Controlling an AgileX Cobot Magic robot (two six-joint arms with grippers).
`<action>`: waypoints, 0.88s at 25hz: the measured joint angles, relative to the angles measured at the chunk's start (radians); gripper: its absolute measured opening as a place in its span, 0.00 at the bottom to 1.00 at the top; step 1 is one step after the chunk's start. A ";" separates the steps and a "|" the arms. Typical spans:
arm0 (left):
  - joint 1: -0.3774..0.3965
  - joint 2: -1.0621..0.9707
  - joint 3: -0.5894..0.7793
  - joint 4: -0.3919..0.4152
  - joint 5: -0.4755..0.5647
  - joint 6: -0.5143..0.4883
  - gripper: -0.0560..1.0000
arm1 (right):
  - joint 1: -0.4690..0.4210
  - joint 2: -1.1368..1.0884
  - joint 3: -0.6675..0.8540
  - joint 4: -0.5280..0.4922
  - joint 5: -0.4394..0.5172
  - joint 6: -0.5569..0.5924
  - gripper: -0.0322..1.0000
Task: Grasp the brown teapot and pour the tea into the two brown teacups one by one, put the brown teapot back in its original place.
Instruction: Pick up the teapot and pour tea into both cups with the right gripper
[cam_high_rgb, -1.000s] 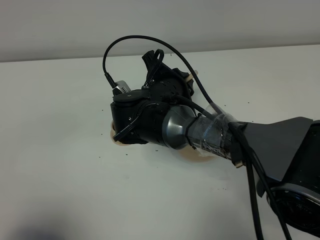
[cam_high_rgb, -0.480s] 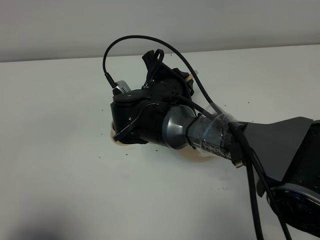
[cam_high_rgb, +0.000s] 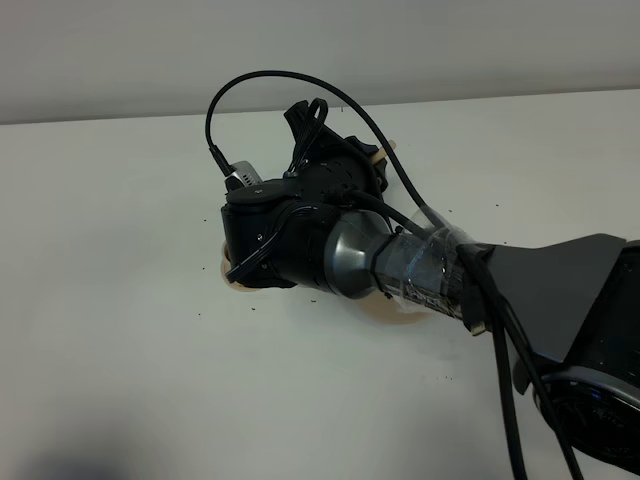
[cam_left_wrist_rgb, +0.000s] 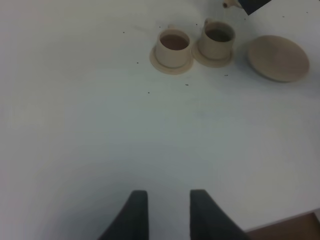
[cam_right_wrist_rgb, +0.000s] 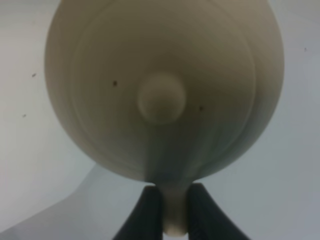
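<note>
My right gripper (cam_right_wrist_rgb: 175, 212) is shut on the loop handle of the brown teapot (cam_right_wrist_rgb: 162, 90), whose knobbed lid fills the right wrist view. In the exterior high view the right arm (cam_high_rgb: 330, 240) reaches across the middle and hides most of the pot; only a beige bit (cam_high_rgb: 384, 151) shows. The two brown teacups stand on small saucers: one (cam_left_wrist_rgb: 173, 46) holds reddish-brown tea, the other (cam_left_wrist_rgb: 218, 37) holds dark liquid. The wide saucer (cam_left_wrist_rgb: 278, 57) beside them is bare. My left gripper (cam_left_wrist_rgb: 169, 210) is open and empty, well short of the cups.
The white table (cam_high_rgb: 120, 330) carries a few dark specks. A saucer edge (cam_high_rgb: 228, 270) and the wide saucer's rim (cam_high_rgb: 395, 312) peek out under the right arm. A brown table edge (cam_left_wrist_rgb: 290, 231) shows near the left gripper.
</note>
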 joint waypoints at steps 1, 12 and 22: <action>0.000 0.000 0.000 0.000 0.000 0.000 0.27 | 0.000 0.000 0.000 0.000 0.000 0.000 0.14; 0.000 0.000 0.000 0.000 0.000 0.001 0.27 | 0.000 0.000 0.000 0.000 0.000 0.000 0.14; 0.000 0.000 0.000 0.000 0.000 0.001 0.27 | 0.000 0.000 0.000 0.030 0.000 0.003 0.14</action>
